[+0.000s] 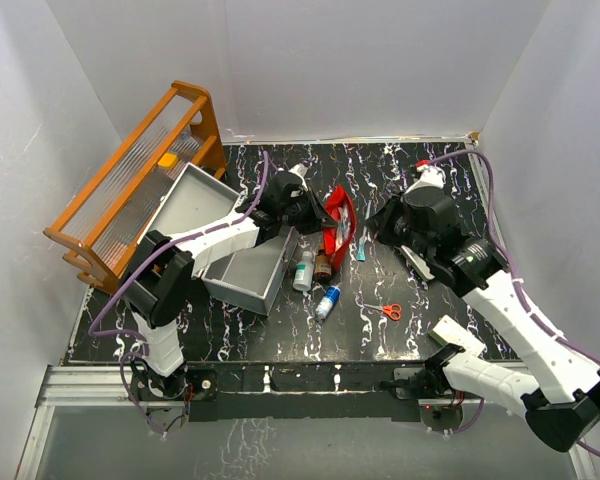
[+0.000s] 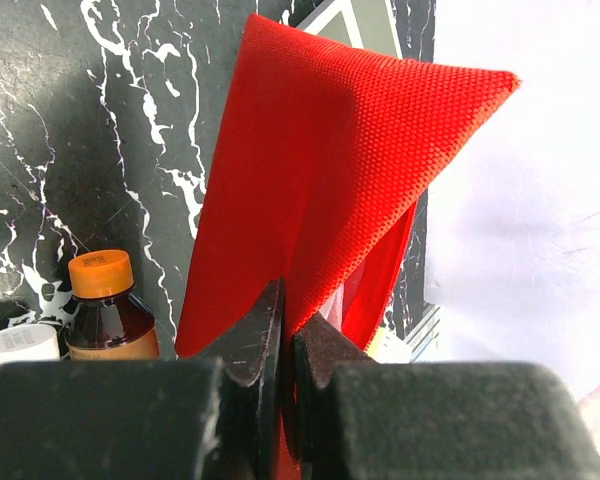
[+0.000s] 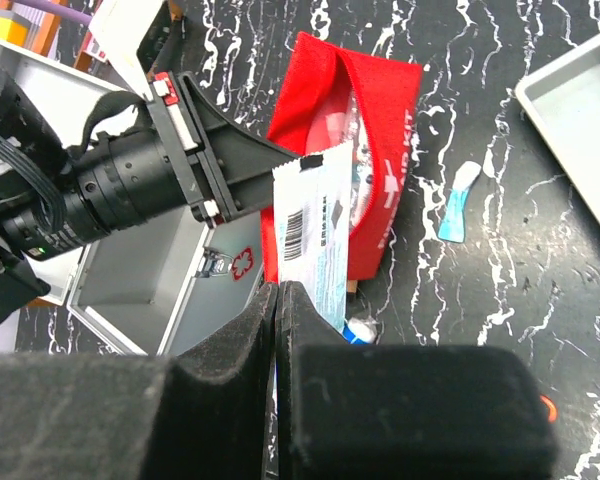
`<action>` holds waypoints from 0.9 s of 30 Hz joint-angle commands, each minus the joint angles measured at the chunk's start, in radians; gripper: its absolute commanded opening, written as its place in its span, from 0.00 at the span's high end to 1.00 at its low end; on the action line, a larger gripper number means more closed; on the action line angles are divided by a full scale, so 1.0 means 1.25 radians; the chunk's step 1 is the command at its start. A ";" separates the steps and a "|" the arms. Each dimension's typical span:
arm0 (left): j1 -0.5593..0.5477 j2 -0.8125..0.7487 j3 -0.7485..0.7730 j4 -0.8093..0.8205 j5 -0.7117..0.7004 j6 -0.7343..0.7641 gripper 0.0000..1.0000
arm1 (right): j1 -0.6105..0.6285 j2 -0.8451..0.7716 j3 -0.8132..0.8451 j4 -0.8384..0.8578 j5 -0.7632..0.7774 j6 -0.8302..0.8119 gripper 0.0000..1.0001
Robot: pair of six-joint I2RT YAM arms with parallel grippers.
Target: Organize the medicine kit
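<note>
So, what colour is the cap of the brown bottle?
Orange. The cap shows best in the left wrist view.

White walls closed in on three sides: the back wall (image 1: 350,60) plain and bright, the left wall (image 1: 30,110) and the right wall (image 1: 565,120) slanting in toward it. The tabletop (image 1: 280,335) was black, marbled with white veins. An orange wooden rack (image 1: 130,185) with a ribbed clear panel leaned in the far left corner, against the left wall. A metal rail (image 1: 80,385) ran along the near edge. Light fell even and soft, shadows faint.
</note>
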 commanded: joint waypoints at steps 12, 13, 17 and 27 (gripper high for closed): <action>-0.001 0.009 0.027 0.018 0.041 -0.015 1.00 | -0.001 0.101 0.002 0.198 -0.006 -0.113 1.00; -0.001 0.008 0.027 0.019 0.043 -0.014 1.00 | -0.001 0.108 0.001 0.203 -0.002 -0.121 1.00; -0.001 0.010 0.027 0.023 0.052 -0.014 1.00 | -0.001 0.135 -0.020 0.238 0.017 -0.147 1.00; -0.001 0.010 0.032 0.031 0.079 0.003 1.00 | -0.004 0.194 -0.037 0.281 0.052 -0.212 1.00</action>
